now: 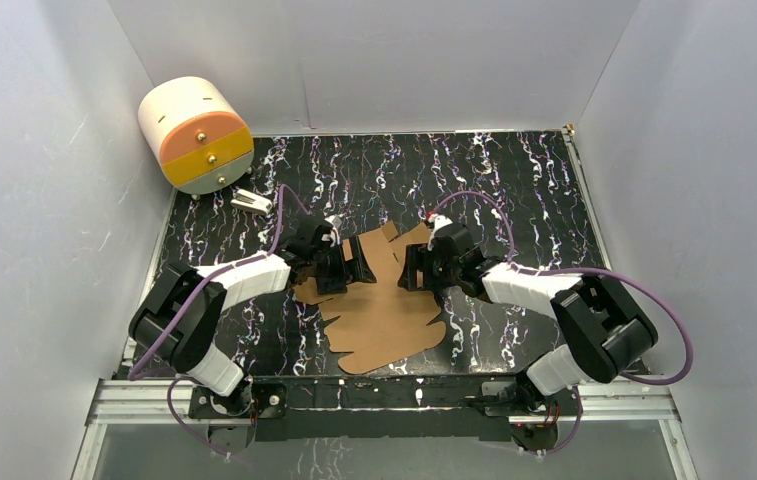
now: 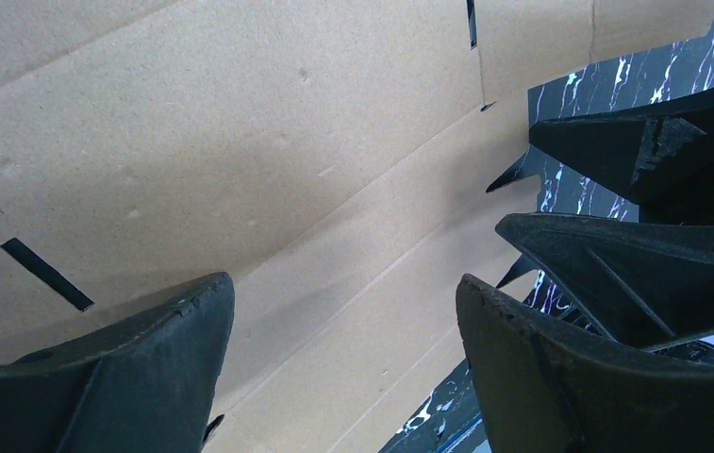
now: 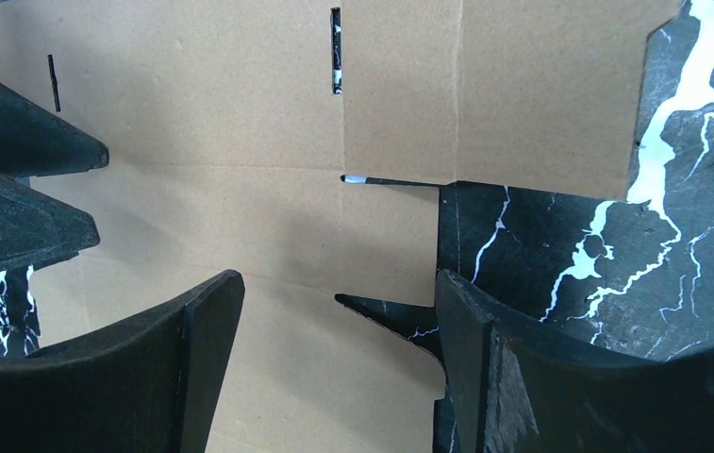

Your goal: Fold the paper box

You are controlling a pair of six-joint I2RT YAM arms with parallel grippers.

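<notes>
The paper box (image 1: 386,320) lies flat and unfolded on the table (image 1: 514,180), midway between the two arms. The left gripper (image 1: 359,265) and right gripper (image 1: 410,270) hover low over its far half, facing each other, jaws wide apart and empty. For a clean fold, each should probably catch a flap edge beside its crease and lift evenly.
</notes>
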